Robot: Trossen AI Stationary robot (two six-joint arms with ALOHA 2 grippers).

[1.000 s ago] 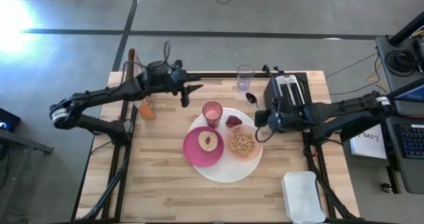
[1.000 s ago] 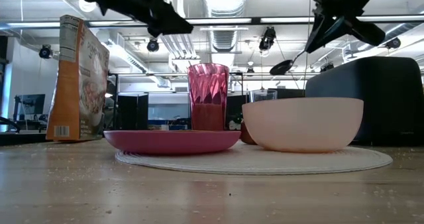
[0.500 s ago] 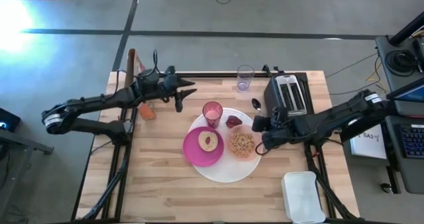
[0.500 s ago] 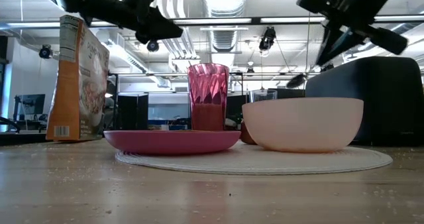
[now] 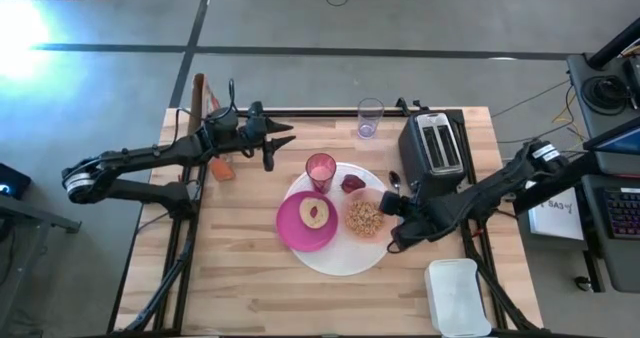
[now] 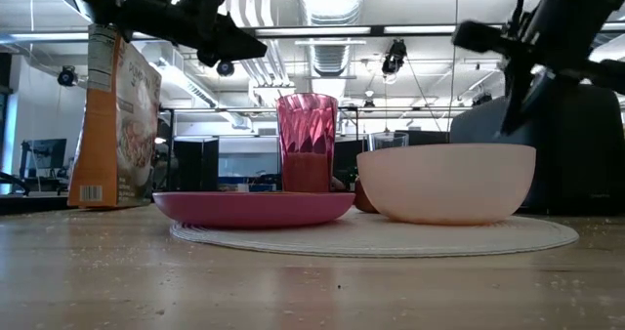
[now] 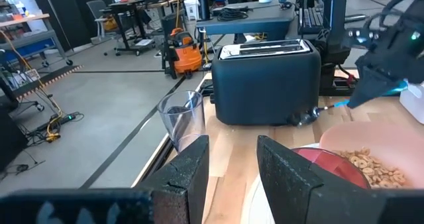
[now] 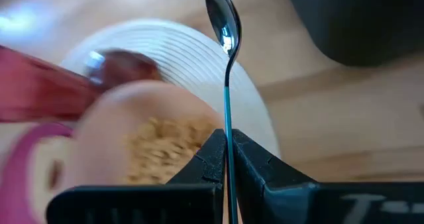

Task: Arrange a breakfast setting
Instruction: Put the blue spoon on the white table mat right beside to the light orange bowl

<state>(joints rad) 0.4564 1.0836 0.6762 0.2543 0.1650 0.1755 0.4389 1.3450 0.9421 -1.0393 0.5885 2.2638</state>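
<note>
Spoon held in my right end effector (image 5: 397,210), just beside the bowl (image 5: 367,216) on its toaster side.

Nearest me on the worktop (image 5: 240,278) sits the white plate (image 5: 345,258), carrying the magenta plate (image 5: 305,221), the bowl of cereal and the cup (image 5: 320,168). My right end effector is clamped on the spoon (image 8: 224,32) by its teal handle; the long axis runs straight out from the fingers, scoop pointing away toward the toaster (image 5: 432,146), the bowl to its left. Right arm is far nearer; the left end effector (image 5: 268,143) hovers part open and empty, well apart beyond the cup. Since a second ago, the right arm has dropped from beside the toaster to the plate's edge, and the left has pulled back a little.
</note>
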